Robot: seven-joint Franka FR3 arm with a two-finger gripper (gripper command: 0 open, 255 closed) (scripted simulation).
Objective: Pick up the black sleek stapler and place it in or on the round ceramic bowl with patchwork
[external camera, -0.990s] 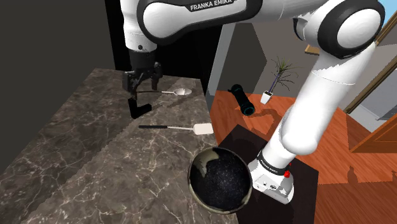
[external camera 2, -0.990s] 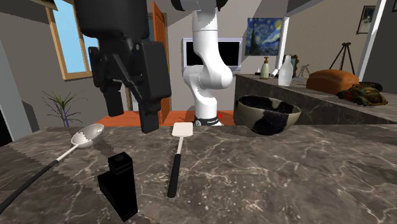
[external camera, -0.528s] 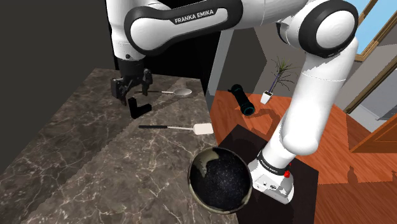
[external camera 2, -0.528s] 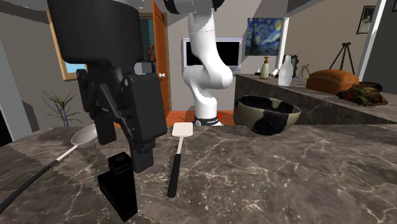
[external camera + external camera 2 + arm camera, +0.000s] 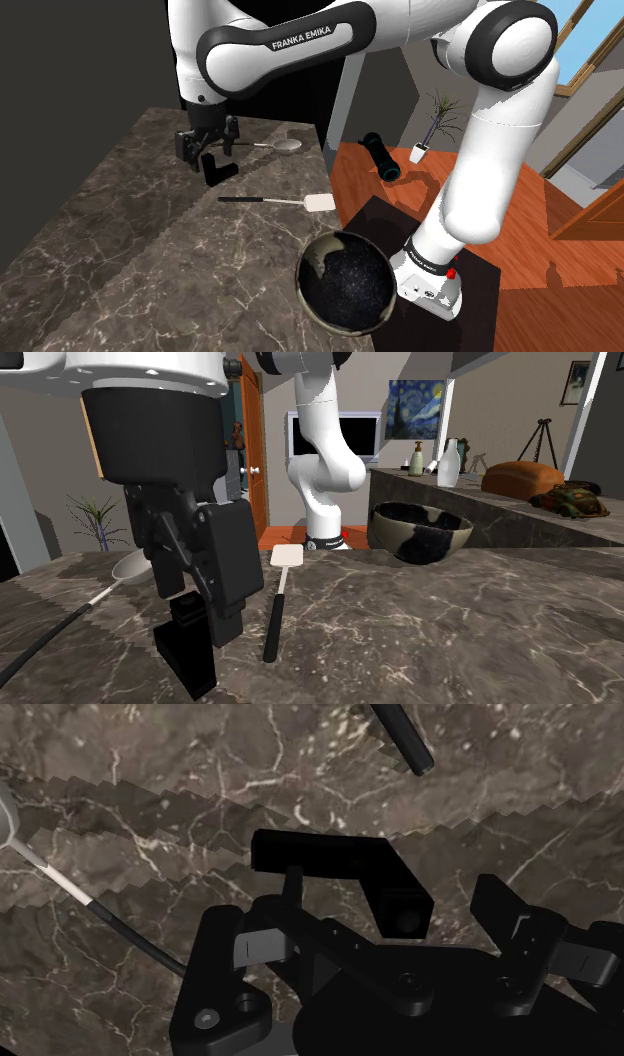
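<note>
Nearest in the shoulder view, the bowl (image 5: 345, 283) sat at the counter's (image 5: 110, 250) edge beside the stand (image 5: 375, 222). Beyond it lay the spatula (image 5: 268, 201), then the stapler (image 5: 217, 170) on the marble with the jaws low around its top. Farthest was the spoon (image 5: 278, 145), near the back edge. The wrist view made plain what that view left unclear: jaws spread, stapler between them, one finger (image 5: 505, 909) clear of it. The second exterior view showed the bowl's pale outer patches. Bare counter lay to the shoulder view's left of the stapler; the spatula lay between stapler and bowl.
</note>
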